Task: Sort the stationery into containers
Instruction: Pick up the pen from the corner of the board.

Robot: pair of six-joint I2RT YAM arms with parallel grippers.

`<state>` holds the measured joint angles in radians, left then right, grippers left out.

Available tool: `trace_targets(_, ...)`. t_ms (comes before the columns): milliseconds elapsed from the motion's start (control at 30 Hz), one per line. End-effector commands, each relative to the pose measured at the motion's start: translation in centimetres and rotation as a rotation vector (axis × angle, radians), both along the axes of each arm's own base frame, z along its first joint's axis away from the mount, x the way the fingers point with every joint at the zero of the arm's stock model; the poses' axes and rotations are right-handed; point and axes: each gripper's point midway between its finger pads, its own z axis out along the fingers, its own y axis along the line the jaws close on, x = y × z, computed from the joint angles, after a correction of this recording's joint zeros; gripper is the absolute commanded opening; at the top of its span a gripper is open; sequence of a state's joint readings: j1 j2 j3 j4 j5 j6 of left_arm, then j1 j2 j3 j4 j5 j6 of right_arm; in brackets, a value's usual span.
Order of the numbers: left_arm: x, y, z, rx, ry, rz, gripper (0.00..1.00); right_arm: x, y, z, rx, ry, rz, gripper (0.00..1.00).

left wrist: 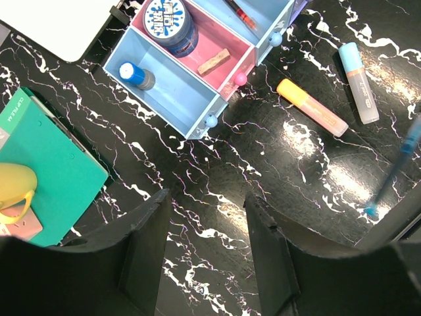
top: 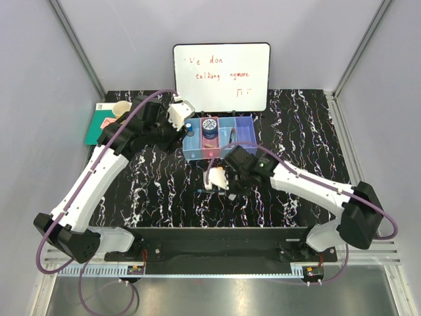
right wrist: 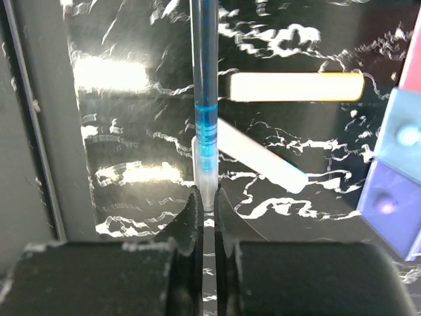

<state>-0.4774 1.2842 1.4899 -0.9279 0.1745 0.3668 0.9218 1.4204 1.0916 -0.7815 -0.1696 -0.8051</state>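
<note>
The joined bins [top: 197, 153] stand mid-table, also in the left wrist view [left wrist: 187, 108]. The round blue jar [left wrist: 170, 23] lies in the pink bin, a blue-capped item [left wrist: 137, 74] in the near blue bin, and the dark-red pen [left wrist: 240, 13] in the third. An orange marker [left wrist: 311, 107] and a light-blue marker [left wrist: 358, 82] lie on the table beside the bins. My right gripper [right wrist: 208, 201] is shut on the end of a thin blue pen [right wrist: 205, 99] and shows in front of the bins [top: 220, 179]. My left gripper [left wrist: 207, 210] is open and empty, held above the table left of the bins [top: 172, 137].
A green notebook [left wrist: 46, 164] with a yellow cup [left wrist: 14, 187] and a pink cube [left wrist: 26, 227] lies at the far left. A whiteboard [top: 222, 76] stands behind the bins. A tan block [left wrist: 214, 61] lies in the pink bin.
</note>
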Motion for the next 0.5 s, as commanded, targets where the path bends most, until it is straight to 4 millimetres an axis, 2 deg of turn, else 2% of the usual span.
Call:
trace_targets(0,0.3,0.8,1.0,-0.008,-0.042,0.027,0.53,3.3,2.1,1.9,0.134,0.114,-0.258,0.0)
trace_targets(33,0.4,0.9,1.3,-0.016,-0.051,0.034,0.53,4.3,2.6,2.9,0.176,0.138,-0.319,0.0)
trace_targets(100,0.4,1.1,1.8,-0.027,-0.067,0.041,0.53,6.1,2.3,2.7,0.191,0.167,-0.397,0.0)
trace_targets(200,0.8,1.7,2.4,-0.043,-0.092,0.072,0.53,8.5,2.8,3.7,0.24,0.167,-0.463,0.0)
trace_targets(267,1.1,2.1,2.6,-0.046,-0.106,0.087,0.52,9.7,2.8,3.4,0.245,0.189,-0.499,0.0)
trace_targets(300,1.2,2.4,2.9,-0.053,-0.123,0.1,0.52,10.4,3.2,4.1,0.272,0.192,-0.514,0.0)
trace_targets(367,1.4,2.7,3.1,-0.058,-0.132,0.108,0.52,11.5,3.3,3.7,0.277,0.204,-0.539,0.0)
trace_targets(433,1.6,3.0,3.4,-0.067,-0.14,0.116,0.52,12.9,3.5,4.3,0.315,0.216,-0.579,0.0)
trace_targets(467,1.6,3.1,3.2,-0.066,-0.137,0.118,0.52,13.4,3.6,3.9,0.315,0.231,-0.598,0.0)
